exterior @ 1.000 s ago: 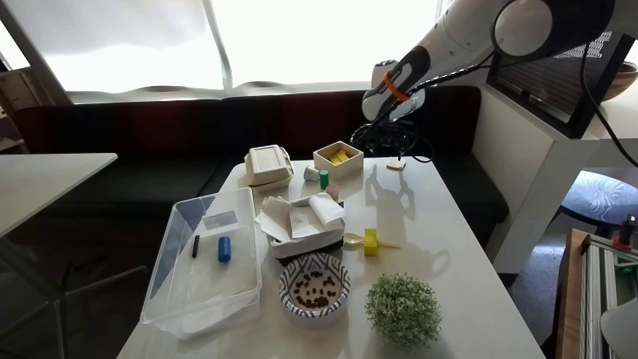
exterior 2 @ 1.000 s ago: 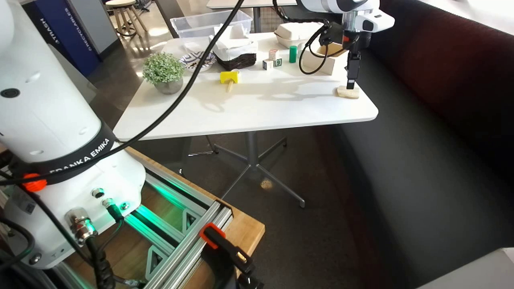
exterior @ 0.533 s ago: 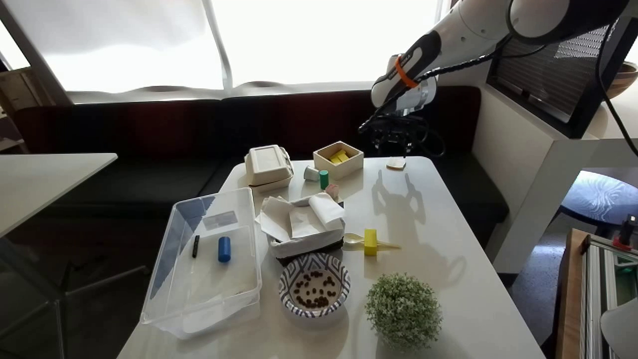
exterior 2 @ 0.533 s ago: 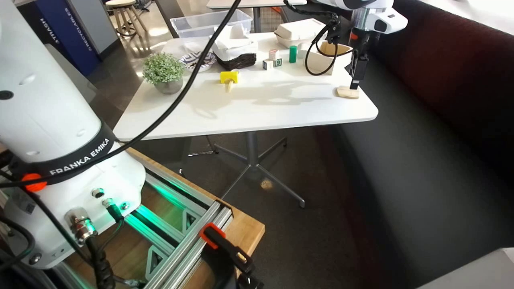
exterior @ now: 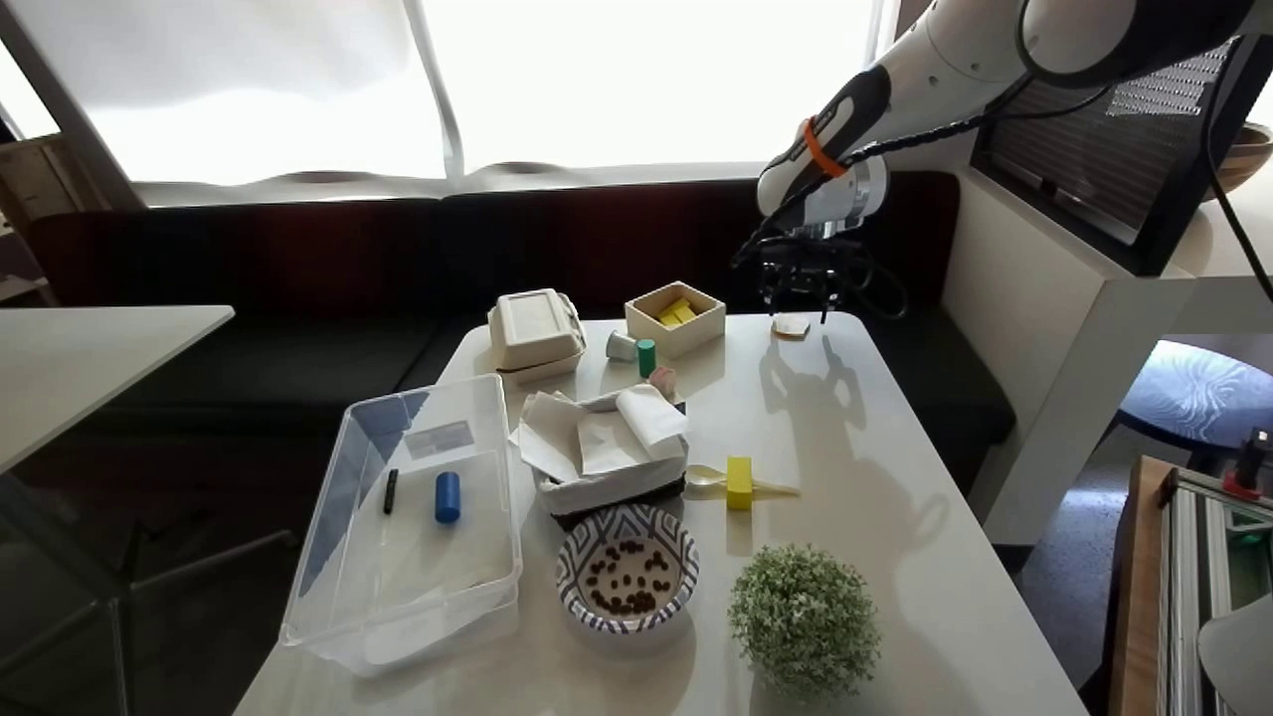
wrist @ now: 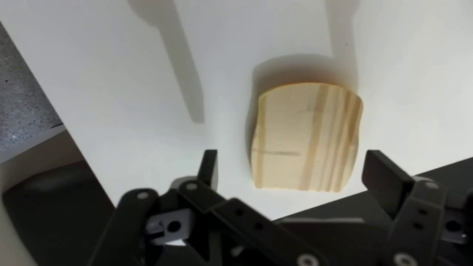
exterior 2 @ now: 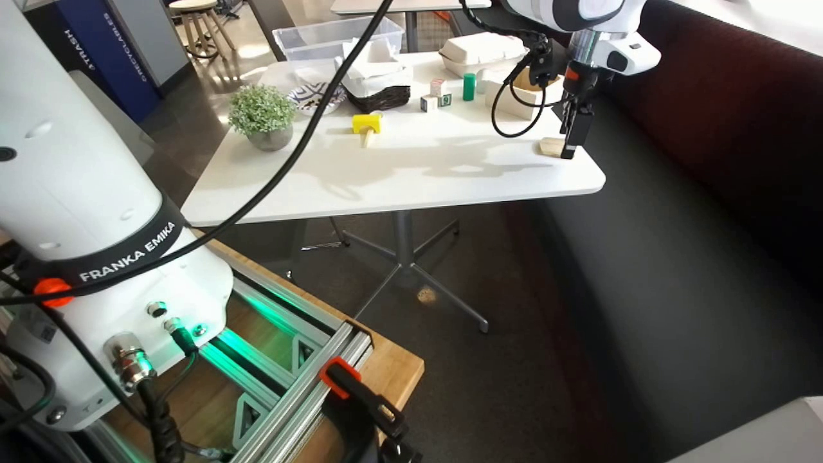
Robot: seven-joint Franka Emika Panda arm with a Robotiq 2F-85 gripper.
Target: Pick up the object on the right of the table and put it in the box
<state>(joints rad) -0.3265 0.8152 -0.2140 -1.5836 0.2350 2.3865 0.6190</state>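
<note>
a pale wooden slab (wrist: 306,140), curve-edged and brown-streaked, lies near an edge of the tabletop (wrist: 129,92); the fingers (wrist: 386,181) stand apart, gaps showing either side.

White-and-black jointed robot arm (exterior: 940,65) upper right in an exterior view, black two-fingered gripper (exterior: 799,313) pointing down, fingers (wrist: 386,181) wide apart
</note>
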